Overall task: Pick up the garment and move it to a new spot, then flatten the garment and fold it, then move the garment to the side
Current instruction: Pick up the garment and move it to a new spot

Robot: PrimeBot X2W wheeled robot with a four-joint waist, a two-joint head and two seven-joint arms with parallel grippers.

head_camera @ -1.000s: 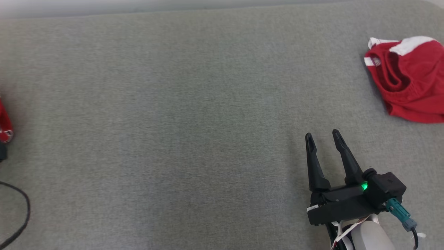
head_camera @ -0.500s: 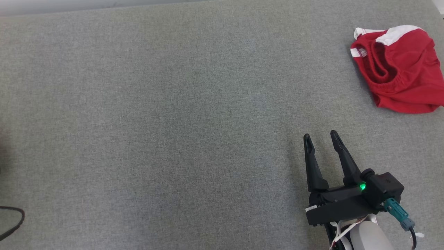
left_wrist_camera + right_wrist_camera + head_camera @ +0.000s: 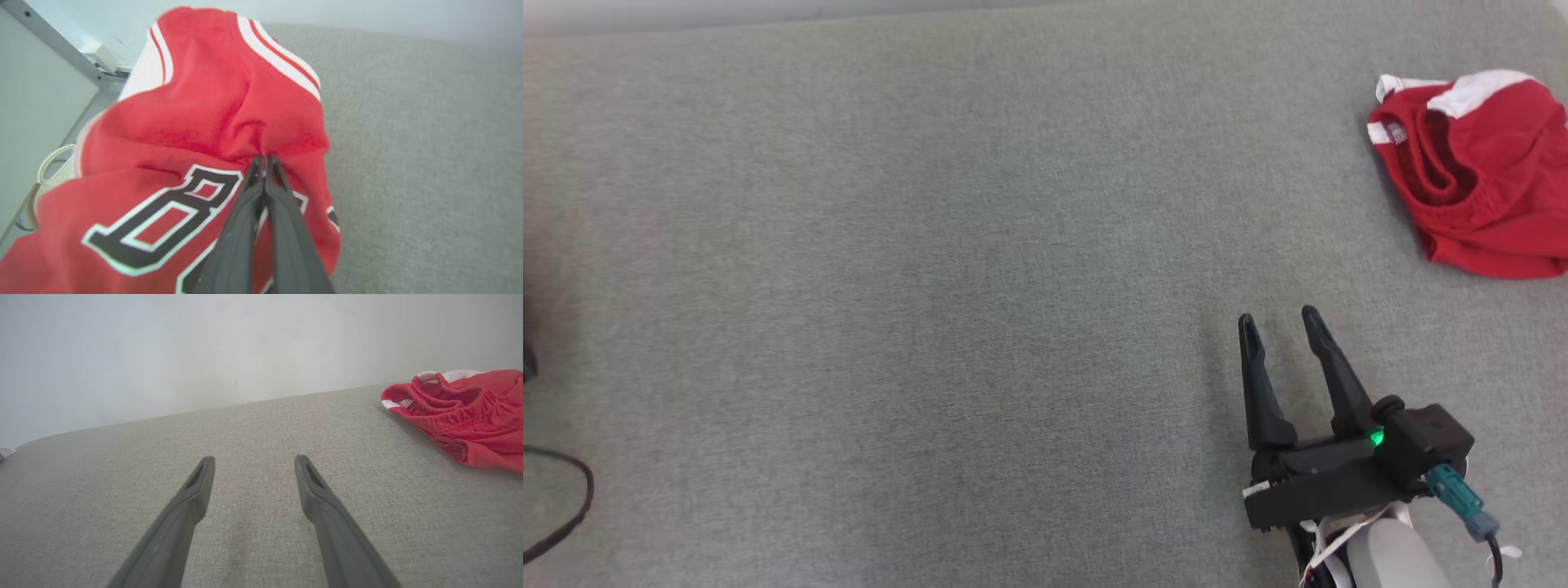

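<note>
Early days: I'm pinching the red jersey with the black number 8 [image 3: 184, 122] in my left gripper [image 3: 264, 159], fingers pressed together on a fold. Pickup looks done; placing, flattening and folding are left. Right gripper [image 3: 1278, 316] is hanging over the grey cloth-covered table [image 3: 931, 245], fingers spread, with crumpled red shorts [image 3: 1478, 188] lying beyond them, rightward. I'm not spotting any containers.

Ahead of right gripper [image 3: 1277, 317]: bare grey surface [image 3: 931, 245], free to the far edge.
To its left: wide bare stretch; black cable [image 3: 574, 514] well apart.
Ahead-right: crumpled red shorts [image 3: 1478, 188], well apart from the fingertips.
Around left gripper [image 3: 262, 158]: red jersey [image 3: 184, 122] bunched ahead and leftward; bare surface rightward.
</note>
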